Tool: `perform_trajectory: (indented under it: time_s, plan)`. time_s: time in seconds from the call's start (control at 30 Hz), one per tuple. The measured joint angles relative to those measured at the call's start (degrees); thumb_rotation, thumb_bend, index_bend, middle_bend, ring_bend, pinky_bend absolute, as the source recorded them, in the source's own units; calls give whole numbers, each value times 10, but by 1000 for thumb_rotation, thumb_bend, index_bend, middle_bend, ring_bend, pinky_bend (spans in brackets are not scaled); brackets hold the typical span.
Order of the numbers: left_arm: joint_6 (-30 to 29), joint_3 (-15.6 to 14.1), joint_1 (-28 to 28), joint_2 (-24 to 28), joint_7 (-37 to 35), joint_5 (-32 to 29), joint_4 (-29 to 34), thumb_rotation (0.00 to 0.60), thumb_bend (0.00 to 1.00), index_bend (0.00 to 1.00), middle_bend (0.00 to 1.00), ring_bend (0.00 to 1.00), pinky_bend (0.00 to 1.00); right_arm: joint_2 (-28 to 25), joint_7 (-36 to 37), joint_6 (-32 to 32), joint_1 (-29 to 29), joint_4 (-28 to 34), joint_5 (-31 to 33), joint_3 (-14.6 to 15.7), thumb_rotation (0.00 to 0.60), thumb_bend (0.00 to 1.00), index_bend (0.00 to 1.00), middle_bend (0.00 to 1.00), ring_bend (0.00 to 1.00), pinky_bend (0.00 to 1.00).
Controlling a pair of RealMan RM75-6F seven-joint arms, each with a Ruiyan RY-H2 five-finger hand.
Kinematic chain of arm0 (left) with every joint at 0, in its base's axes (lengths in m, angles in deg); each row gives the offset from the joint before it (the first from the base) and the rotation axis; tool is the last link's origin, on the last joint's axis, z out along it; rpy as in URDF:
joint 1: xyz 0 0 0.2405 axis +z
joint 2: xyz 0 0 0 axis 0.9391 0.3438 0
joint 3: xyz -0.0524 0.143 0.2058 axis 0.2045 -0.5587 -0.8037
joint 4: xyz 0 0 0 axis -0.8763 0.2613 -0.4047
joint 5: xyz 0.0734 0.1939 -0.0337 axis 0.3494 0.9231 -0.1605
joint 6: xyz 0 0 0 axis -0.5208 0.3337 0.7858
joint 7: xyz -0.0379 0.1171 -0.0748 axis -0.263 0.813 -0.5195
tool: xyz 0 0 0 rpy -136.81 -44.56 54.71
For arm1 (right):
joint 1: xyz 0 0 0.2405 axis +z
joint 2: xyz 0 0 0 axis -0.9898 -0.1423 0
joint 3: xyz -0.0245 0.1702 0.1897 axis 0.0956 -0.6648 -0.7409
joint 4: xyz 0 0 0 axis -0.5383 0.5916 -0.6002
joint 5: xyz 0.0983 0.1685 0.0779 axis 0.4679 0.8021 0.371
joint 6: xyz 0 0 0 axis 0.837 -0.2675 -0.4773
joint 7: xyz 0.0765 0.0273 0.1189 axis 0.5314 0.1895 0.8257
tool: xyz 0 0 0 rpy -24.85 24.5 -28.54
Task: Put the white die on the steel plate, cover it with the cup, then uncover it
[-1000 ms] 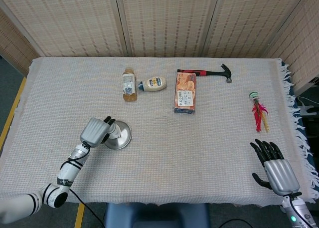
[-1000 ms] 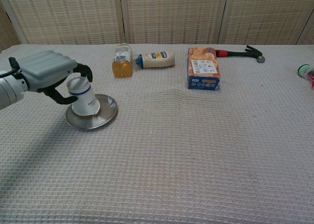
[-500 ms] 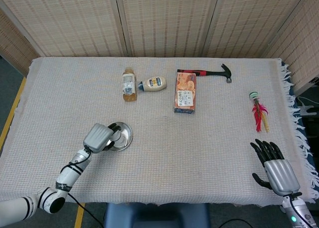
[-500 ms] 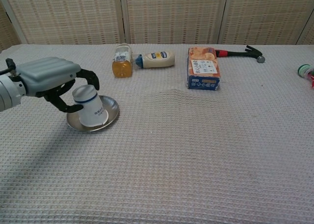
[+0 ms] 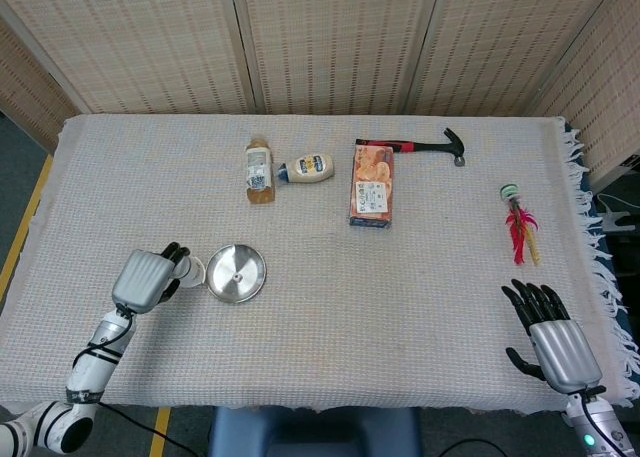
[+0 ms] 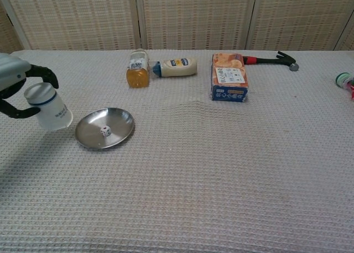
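Chest view shows the die (image 6: 105, 131) clearly: small white cube with dark pips, sitting near the middle of the plate (image 6: 119, 119). In the head view it is only a tiny speck on the plate (image 5: 248, 262), pips not readable. Chest view cuts off most of my left hand (image 6: 14, 78) at the frame edge; head view shows the whole left hand (image 5: 146, 278) and forearm, just left of the plate. My right hand (image 5: 556, 343) appears only in the head view, at the table's near right corner, fingers spread and holding nothing. Left hand's fingers are curled around the cup (image 6: 48, 106), gripping it near its closed end. Cup is white with a dark band near the closed end and some small print on the side. It is inverted and tilted: closed end up toward my hand, open mouth down and slanted toward the plate, long axis leaning off vertical. It sits just left of the plate, off the rim; can't tell whether its mouth touches the cloth. Plate is a shallow round steel dish, uncovered, flat on the cloth. Die faces too small to tell which number is up. In the head view the cup (image 5: 190, 270) is partly hidden behind my fingers, its white side showing beside the plate's rim.
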Motion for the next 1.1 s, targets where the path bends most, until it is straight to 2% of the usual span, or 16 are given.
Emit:
perform_trajectory:
  time_s: [0.1,0.23,0.33,0.4,0.5,0.6,0.73,0.9,1.0,1.03,1.1]
  plan:
    - [2,-13,19,6,2,-15,-1,600,396,571,715,738,931,2,-4,-2,1,0,0,1,600,171,0,0,0,0]
    - [4,-17,29,-1,-3,-19,-21,600,394,560,705,737,927,5,-10,-4,1,1,-1,2,600,171,0,0,0,0]
    - [12,-19,32,-4,-10,-20,-31,600,388,466,648,728,917,5,-12,-2,0,2,-2,2,600,171,0,0,0,0]
    - [25,-20,32,-1,-16,-22,-27,600,379,327,552,710,905,5,-12,-1,-1,2,-2,2,600,172,0,0,0,0]
    - [41,-20,32,10,-21,-30,-12,600,366,64,322,694,900,5,-12,-1,-1,2,-1,2,600,171,0,0,0,0]
    - [51,-19,33,23,-20,-41,9,600,353,0,154,683,902,5,-11,-2,-1,2,-2,2,600,171,0,0,0,0]
    - [41,-17,42,42,-24,-44,41,600,342,0,71,626,876,4,-10,-1,-1,2,-3,3,600,171,0,0,0,0]
    - [-8,-15,68,70,-50,-31,76,600,327,0,49,452,745,3,-10,1,-2,4,-6,4,600,172,0,0,0,0]
    - [-36,-16,89,85,-75,-21,92,600,322,0,18,160,502,3,-12,2,-3,4,-8,5,600,171,0,0,0,0]
    - [-47,-17,97,88,-86,-17,96,600,323,0,6,61,383,4,-13,3,-3,5,-9,5,600,171,0,0,0,0]
    - [-80,-24,119,93,-123,-1,98,600,325,0,0,1,238,4,-14,6,-5,5,-11,6,600,171,0,0,0,0]
